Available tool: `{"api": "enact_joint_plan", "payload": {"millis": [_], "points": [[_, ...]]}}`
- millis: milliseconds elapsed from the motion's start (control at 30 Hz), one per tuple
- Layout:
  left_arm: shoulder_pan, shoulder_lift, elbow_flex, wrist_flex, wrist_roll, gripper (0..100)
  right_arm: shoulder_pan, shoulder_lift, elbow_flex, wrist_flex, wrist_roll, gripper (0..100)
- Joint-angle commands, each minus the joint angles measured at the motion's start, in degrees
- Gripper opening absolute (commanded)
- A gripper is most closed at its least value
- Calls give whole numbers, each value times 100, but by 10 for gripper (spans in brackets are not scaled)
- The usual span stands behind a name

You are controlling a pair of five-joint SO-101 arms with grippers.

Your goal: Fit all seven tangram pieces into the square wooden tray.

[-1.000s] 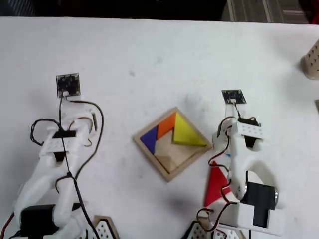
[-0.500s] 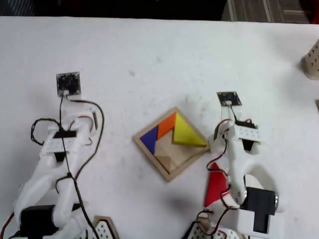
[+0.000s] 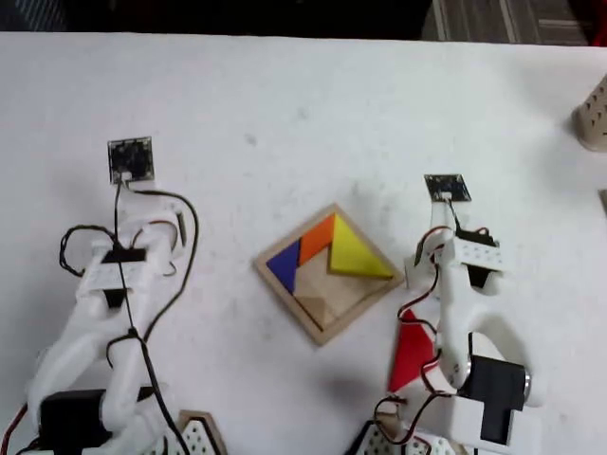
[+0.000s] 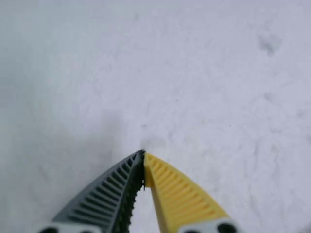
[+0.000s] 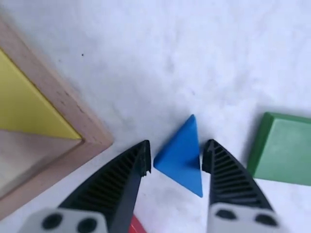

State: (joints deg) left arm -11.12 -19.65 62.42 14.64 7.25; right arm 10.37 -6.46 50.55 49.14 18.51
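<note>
The square wooden tray (image 3: 322, 330) lies as a diamond at the table's middle, holding a yellow triangle (image 3: 355, 252), an orange piece (image 3: 316, 239) and a blue piece (image 3: 284, 266). In the right wrist view my right gripper (image 5: 176, 158) is open, its fingers on either side of a small blue triangle (image 5: 182, 156) lying on the table beside the tray's corner (image 5: 92, 141). A green piece (image 5: 283, 149) lies just past it. A red triangle (image 3: 411, 351) rests partly under the right arm. My left gripper (image 4: 143, 160) is shut on nothing over bare table, far left of the tray.
A wooden pegged object (image 3: 595, 116) stands at the table's right edge. Wires hang along both arms. The white table top spreads open behind the tray.
The right arm swung slightly toward the tray and then back, ending a little farther forward than a second ago. The left arm has not moved.
</note>
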Motion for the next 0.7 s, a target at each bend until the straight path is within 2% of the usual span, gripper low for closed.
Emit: {"api": "enact_joint_plan", "payload": {"millis": [0, 100, 400, 467, 600, 667], "points": [[92, 13, -53, -132, -53, 24, 101, -101, 79, 40, 26, 135], [92, 13, -53, -132, -53, 24, 92, -110, 167, -119, 18, 87], [92, 13, -53, -141, -53, 24, 48, -154, 255, -215, 0, 93], [92, 13, -53, -141, -53, 24, -66, -215, 237, -207, 44, 127], [92, 22, -53, -141, -53, 24, -163, -664, 246, 374, 53, 268], [92, 22, -53, -141, -53, 24, -136, -1024, 264, 681, 53, 283]]}}
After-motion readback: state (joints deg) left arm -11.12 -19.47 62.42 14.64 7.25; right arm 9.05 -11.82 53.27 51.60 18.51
